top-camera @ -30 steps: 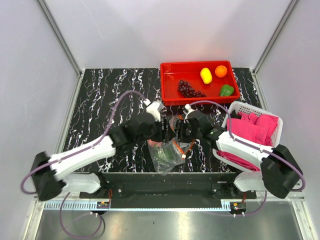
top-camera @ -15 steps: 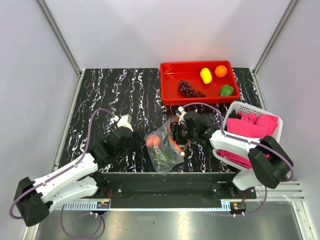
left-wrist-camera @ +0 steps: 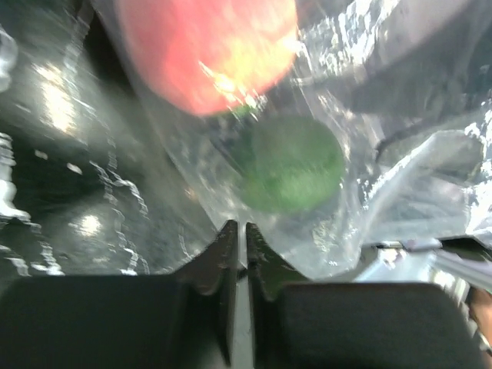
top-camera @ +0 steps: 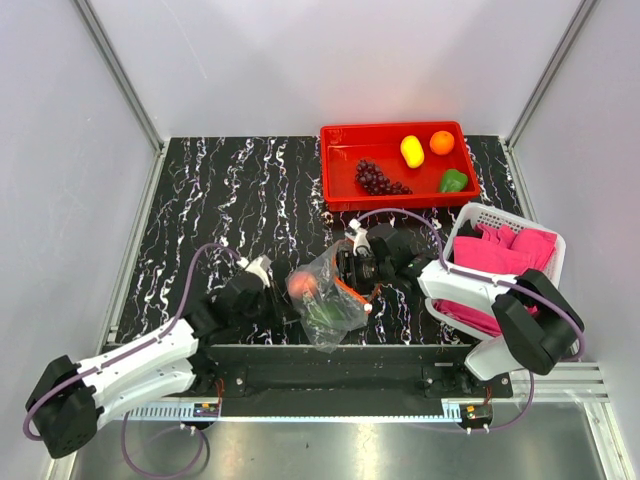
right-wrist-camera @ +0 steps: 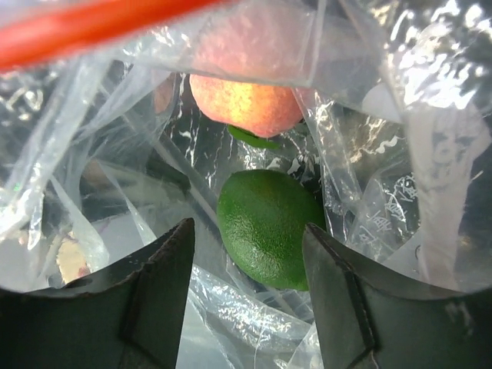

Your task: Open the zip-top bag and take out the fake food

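The zip-top bag [top-camera: 338, 298] lies crumpled near the table's front edge, its orange-red zip strip [right-wrist-camera: 92, 23] towards my right arm. Inside it are fake food pieces: a peach-coloured fruit [top-camera: 303, 284] [right-wrist-camera: 246, 100] [left-wrist-camera: 204, 46] and a green lime-like fruit [right-wrist-camera: 269, 227] [left-wrist-camera: 296, 161]. My left gripper [top-camera: 278, 300] [left-wrist-camera: 239, 228] is shut and empty beside the bag's left edge. My right gripper [top-camera: 348, 268] [right-wrist-camera: 247, 227] sits in the bag's mouth, open, a finger on each side of the green fruit without touching it.
A red tray [top-camera: 335, 135] at the back holds a purple grape bunch [top-camera: 378, 178], a yellow fruit [top-camera: 411, 151], an orange ball [top-camera: 441, 142] and a green pepper [top-camera: 453, 181]. A white basket [top-camera: 480, 213] of pink cloths stands by the right arm.
My left arm pulled back from the bag's mouth to the near left and closed beside the bag's left edge. The right gripper opened wider inside the mouth.
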Controlling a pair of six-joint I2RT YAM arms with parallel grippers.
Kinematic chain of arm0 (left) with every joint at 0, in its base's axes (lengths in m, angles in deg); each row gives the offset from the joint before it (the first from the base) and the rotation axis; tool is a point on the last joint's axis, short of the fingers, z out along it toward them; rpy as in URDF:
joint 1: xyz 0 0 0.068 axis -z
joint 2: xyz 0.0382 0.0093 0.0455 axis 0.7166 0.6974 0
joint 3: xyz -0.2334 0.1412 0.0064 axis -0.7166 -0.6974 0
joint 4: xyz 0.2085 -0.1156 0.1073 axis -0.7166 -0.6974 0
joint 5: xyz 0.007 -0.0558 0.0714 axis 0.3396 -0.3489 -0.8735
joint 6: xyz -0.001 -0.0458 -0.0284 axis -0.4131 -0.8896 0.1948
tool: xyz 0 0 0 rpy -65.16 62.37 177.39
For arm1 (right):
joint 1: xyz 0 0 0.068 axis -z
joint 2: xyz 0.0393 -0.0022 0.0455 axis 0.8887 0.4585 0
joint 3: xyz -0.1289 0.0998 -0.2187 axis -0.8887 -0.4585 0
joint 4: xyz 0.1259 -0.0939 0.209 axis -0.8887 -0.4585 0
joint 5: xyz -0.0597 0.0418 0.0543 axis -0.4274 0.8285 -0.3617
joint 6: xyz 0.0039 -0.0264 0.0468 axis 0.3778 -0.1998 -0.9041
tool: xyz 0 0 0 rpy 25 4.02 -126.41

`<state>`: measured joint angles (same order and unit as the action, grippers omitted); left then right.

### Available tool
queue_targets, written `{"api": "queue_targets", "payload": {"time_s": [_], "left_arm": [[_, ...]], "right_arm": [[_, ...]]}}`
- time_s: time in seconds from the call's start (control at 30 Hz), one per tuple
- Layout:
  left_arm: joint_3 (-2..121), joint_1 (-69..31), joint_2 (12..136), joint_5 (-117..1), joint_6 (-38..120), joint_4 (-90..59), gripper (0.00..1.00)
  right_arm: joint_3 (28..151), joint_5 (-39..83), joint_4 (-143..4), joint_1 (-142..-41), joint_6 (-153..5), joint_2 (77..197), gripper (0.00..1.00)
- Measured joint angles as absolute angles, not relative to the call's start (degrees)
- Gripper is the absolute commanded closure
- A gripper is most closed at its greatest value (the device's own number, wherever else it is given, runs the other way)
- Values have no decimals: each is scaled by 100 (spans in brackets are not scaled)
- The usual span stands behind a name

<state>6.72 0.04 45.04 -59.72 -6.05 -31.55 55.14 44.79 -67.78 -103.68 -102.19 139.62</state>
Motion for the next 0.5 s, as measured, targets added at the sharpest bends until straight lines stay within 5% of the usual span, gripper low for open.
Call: {"api": "queue_targets", "payload": {"time_s": [0.5], "left_arm": [[66, 450, 6386, -5144, -1346, -578, 85]], "right_arm": [[5230, 4726, -6837, -10368, -10046, 14050, 25]]}}
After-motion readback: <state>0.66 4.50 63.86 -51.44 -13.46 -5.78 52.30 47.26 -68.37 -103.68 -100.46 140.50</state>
